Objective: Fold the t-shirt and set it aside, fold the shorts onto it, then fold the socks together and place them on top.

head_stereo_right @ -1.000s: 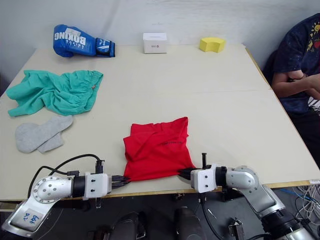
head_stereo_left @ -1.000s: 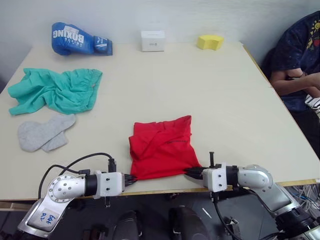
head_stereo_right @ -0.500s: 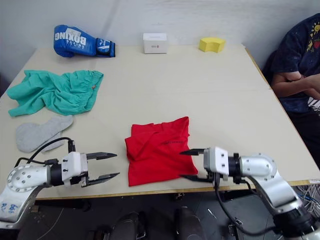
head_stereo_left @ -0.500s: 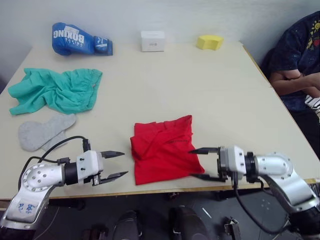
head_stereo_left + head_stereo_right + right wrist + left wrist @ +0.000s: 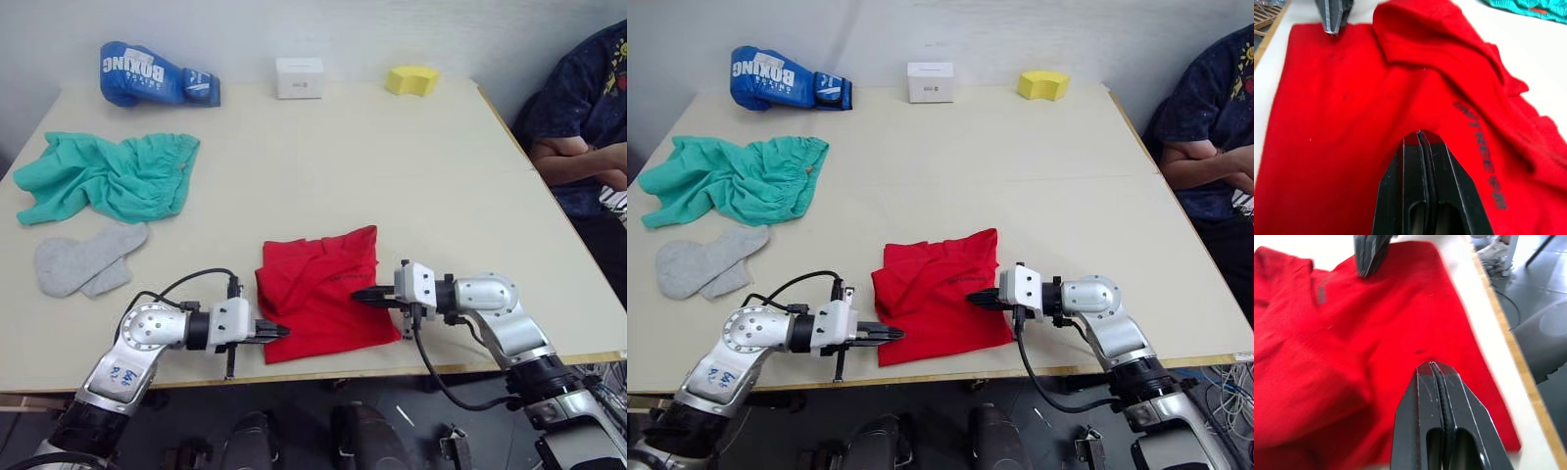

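Between the two tools, in the left eye view, the red t-shirt (image 5: 321,293) lies folded into a rough square near the table's (image 5: 392,166) front edge. The left tool (image 5: 277,332), fingers pressed together and empty, touches its left edge; the right tool (image 5: 359,294), likewise together and empty, rests on its right part. Well beyond the left tool, the teal shorts (image 5: 108,173) lie crumpled and unfolded, with the grey socks (image 5: 83,258) flat and overlapping just in front of them. A blue boxing glove (image 5: 157,76), a white box (image 5: 299,78) and a yellow sponge (image 5: 411,80) sit at the far edge; a person (image 5: 583,127) sits past the right tool.

Ahead of the fingers in the left wrist view, red cloth (image 5: 1352,347) spreads flat, the other tool (image 5: 1370,254) at its far side.

The right wrist view shows the same cloth (image 5: 1376,112) under the fingers, one fold rumpled, dark lettering beside them.

Judgement: the shirt looks folded but perhaps not yet set aside; shorts and socks remain untouched.
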